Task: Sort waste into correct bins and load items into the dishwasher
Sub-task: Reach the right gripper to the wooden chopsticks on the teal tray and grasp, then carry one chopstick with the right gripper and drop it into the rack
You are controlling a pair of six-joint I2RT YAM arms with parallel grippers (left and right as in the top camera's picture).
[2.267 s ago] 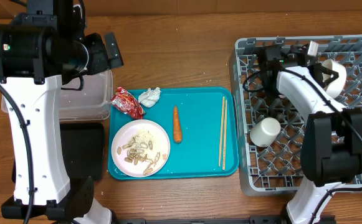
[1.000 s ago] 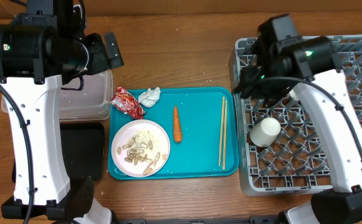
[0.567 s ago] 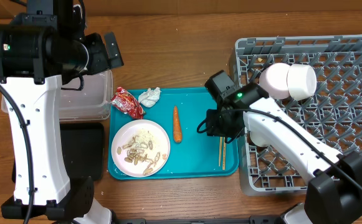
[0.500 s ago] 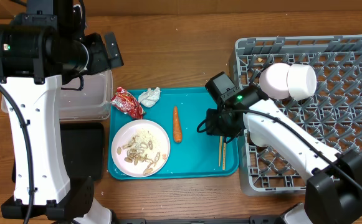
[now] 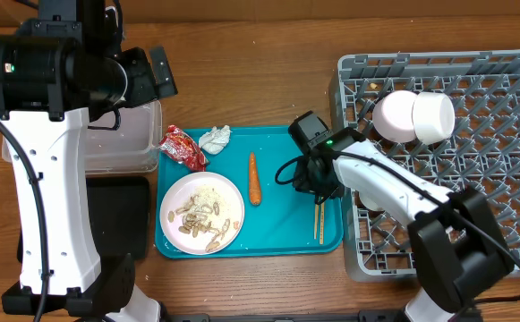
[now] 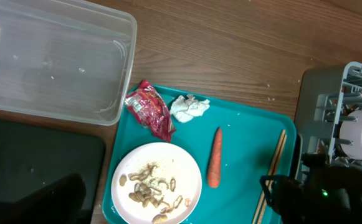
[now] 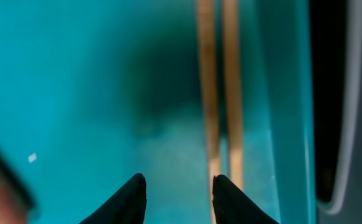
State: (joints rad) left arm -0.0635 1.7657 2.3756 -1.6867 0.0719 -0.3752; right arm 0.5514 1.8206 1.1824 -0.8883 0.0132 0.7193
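Chopsticks lie lengthwise near the right edge of the teal tray, just beside the grey dish rack. From overhead, the right end effector hangs over their middle, and its wrist hides its opening. The left end effector is fully open.

From the left wrist, the sticks run parallel along the tray's rim, clear of the carrot.

From the right wrist, the fingers are parted and hold nothing. Both sticks sit off-centre, in line with the fingertip nearer the rack. A clean pick, I judge, needs a small shift toward the rack, then a descent to the tray floor before closing across both sticks.
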